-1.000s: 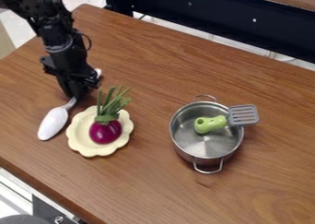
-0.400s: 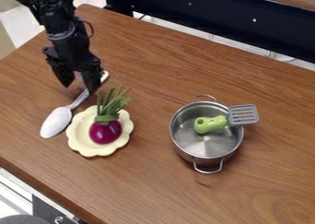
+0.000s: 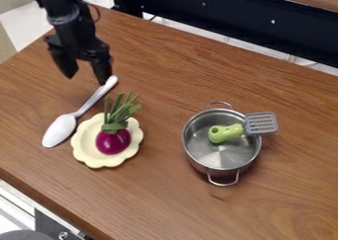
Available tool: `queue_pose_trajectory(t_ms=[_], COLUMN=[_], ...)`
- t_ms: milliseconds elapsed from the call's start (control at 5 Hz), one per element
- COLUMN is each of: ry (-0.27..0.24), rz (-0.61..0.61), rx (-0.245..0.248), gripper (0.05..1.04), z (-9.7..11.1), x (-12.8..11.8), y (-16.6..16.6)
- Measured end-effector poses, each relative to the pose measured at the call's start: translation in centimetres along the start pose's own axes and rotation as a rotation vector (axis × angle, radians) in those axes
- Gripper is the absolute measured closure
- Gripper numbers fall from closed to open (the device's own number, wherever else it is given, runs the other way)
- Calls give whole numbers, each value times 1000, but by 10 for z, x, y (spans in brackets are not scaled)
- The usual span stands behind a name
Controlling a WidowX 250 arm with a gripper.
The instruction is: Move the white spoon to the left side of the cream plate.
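Claw held apart near spoon's handle

In the camera view, the claw [image 3: 86, 80] is seen at ten o'clock, its fingers spread wide and nothing gripped. One fingertip is placed by the handle end of the white spoon [image 3: 59, 131]; whether contact is made cannot be told. The spoon is laid on the table [image 3: 158, 194], its bowl just beside the cream plate [image 3: 82, 144] at nine to ten o'clock, its handle pointed toward one. One each is counted: spoon, plate, purple vegetable [image 3: 113, 141] on it, metal pot [image 3: 221, 161], slotted spatula [image 3: 261, 123].
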State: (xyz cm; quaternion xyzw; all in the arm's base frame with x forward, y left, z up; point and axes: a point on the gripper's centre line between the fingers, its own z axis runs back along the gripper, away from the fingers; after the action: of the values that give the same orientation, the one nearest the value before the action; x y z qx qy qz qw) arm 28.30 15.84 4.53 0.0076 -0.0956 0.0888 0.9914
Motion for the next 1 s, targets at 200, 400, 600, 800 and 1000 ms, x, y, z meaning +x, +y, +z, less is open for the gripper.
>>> queue_pose_trajectory(t_ms=[200, 400, 600, 800, 1000], ry=[-25, -69, -89, -53, -11], rz=[-26, -34, -59, -79, -66], rx=[-23, 17, 38, 63, 77], gripper=[81, 82, 81, 82, 81], z=[17, 27, 35, 40, 46], x=[5, 12, 15, 11, 10], y=[-15, -30, -50, -71, -87])
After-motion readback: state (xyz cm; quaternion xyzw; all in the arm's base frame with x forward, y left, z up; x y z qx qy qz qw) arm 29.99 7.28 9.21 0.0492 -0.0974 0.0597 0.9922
